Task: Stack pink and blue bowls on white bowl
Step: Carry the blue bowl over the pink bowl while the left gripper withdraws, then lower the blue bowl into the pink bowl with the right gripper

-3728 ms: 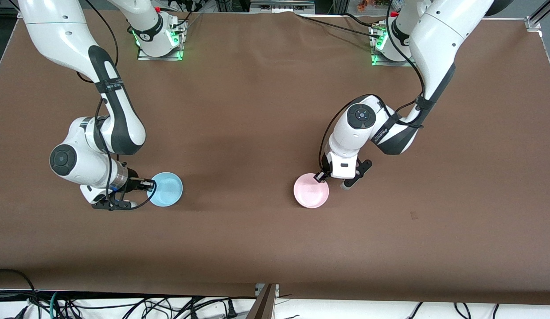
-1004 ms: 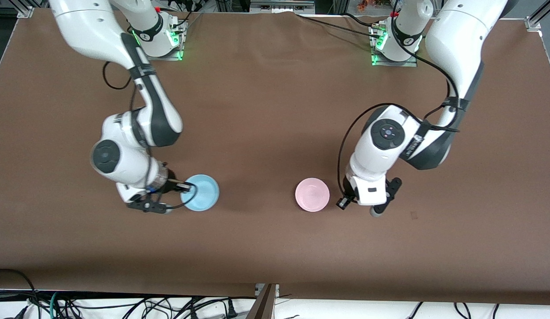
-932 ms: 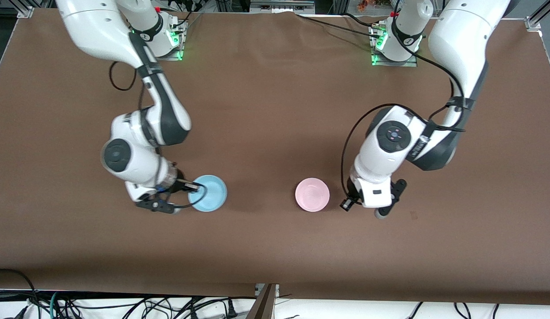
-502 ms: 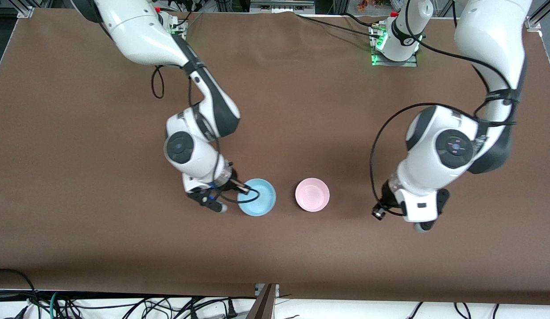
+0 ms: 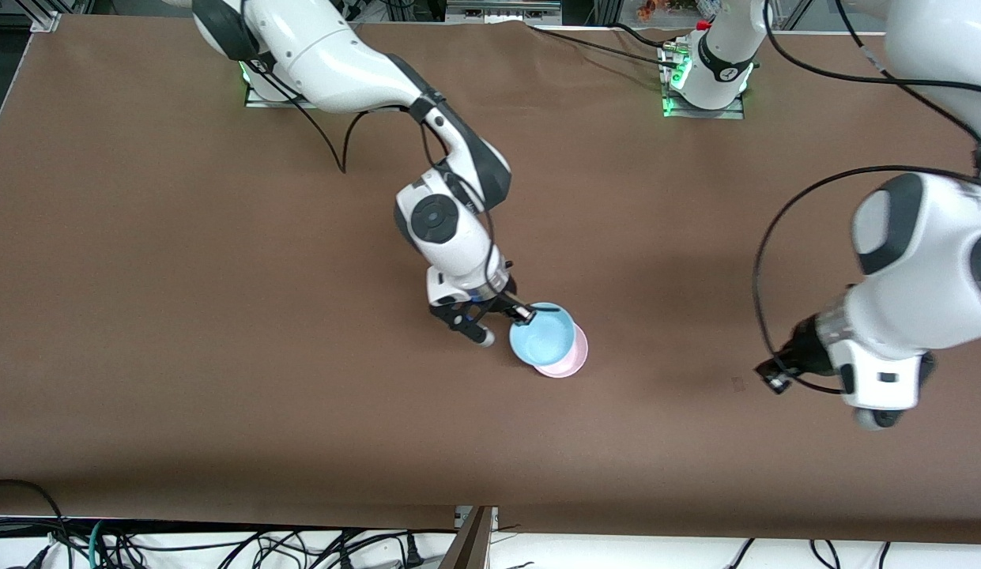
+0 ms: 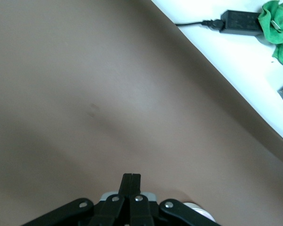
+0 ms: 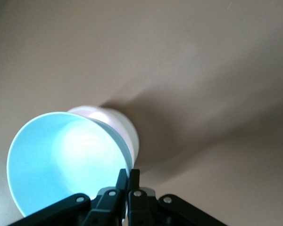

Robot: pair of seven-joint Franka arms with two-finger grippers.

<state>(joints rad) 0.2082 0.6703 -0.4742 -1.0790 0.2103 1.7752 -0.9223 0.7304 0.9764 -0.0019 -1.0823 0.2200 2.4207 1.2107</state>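
Pinching the rim of the blue bowl (image 5: 543,333), the right gripper (image 5: 525,315) has its fingers closed on the thin wall and holds the bowl tilted over the pink bowl (image 5: 570,362), which sits on the brown table (image 5: 221,316) near its middle. No white bowl shows; whether one sits under the pink bowl I cannot tell. Both bowls look light, stiff and smooth, so a rim pinch suits them, though a slick wall could slip or swing. The left gripper (image 6: 131,178) hangs with fingers shut on nothing over bare table toward the left arm's end. Half a second ago the blue bowl was beside the pink one; the left arm has drawn away from it since.
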